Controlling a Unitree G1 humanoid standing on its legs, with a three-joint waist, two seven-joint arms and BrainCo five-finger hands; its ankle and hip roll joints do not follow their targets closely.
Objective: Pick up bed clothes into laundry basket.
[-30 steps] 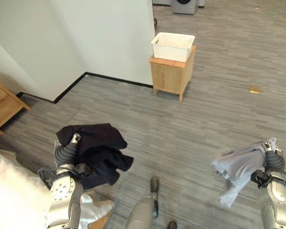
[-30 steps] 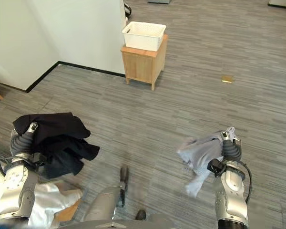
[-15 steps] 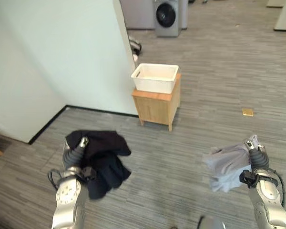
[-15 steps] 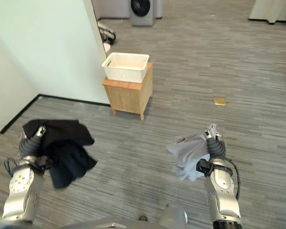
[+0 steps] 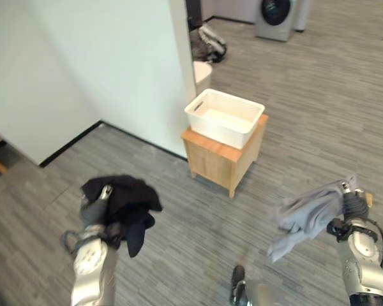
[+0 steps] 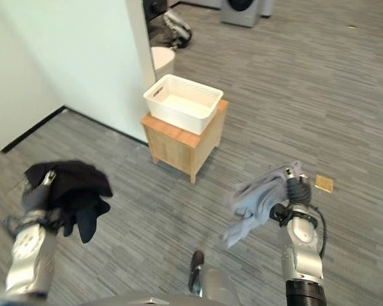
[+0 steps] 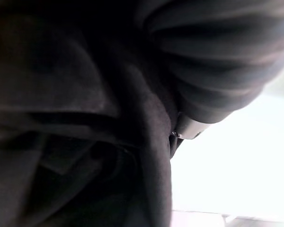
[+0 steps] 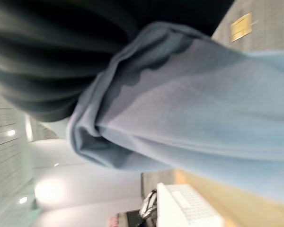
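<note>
The laundry basket (image 5: 224, 117) is white matt plastic with perforated walls, on a small cabinet (image 5: 223, 160) of pale smooth wood. Nearer than the cabinet, the black garment (image 5: 124, 203) is soft matt cloth, and the light grey-blue garment (image 5: 304, 214) is thin, smooth cloth. The floor (image 5: 306, 108) is grey, wood-grained planks

No readable text, labels, numbers or signs anywhere.

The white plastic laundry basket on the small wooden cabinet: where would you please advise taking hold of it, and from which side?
Grip the white plastic laundry basket at the handle slot in its short end wall, coming from the white wall side; a matching slot opposite is likely but hidden. Its rim is open, and it sits level on the small wooden cabinet.
</note>
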